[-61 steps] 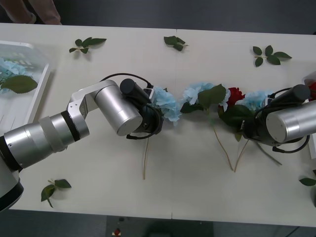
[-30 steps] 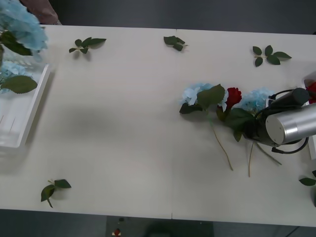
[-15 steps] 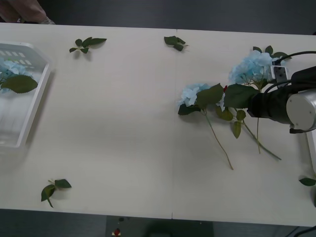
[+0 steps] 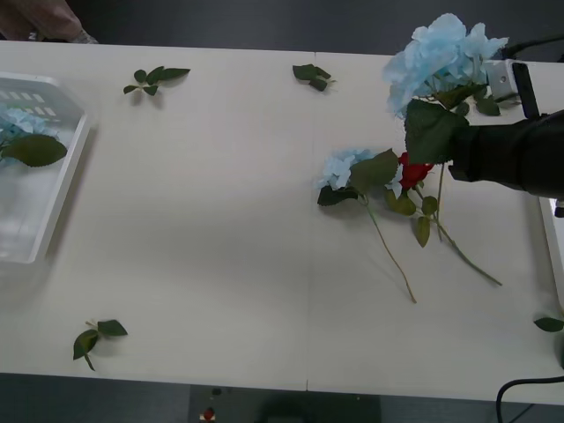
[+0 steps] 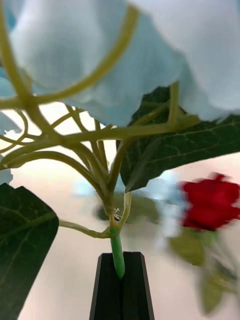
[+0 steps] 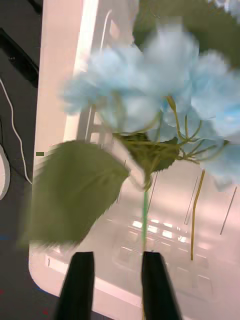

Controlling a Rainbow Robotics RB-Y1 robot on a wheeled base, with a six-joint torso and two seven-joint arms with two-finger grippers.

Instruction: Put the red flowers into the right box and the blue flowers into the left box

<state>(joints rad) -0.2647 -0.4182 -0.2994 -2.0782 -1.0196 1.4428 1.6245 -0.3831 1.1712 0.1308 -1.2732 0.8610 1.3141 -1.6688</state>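
Two grippers at work: the right gripper [image 5: 120, 280], clenched on a blue flower [image 4: 443, 53] stem, holds it above the table [image 4: 220, 220]. The left gripper [image 6: 114, 285], fingers parted, hangs over the left box [image 6: 75, 100] beside another blue flower [image 6: 165, 100].

- A wide, pale cream bench [image 4: 220, 264] fills most of the front view, a thin seam running down its middle from far edge to near edge.
- Beyond the far edge, along the top of the frame, lies a dark band of floor [image 4: 264, 22].
- Loose green leaf sprigs [image 4: 154, 79] dot the bench at upper left, upper centre and lower left.
- Soft, even light leaves only faint shadows.
- A dark cable [image 4: 524, 392] loops at the lower right corner.
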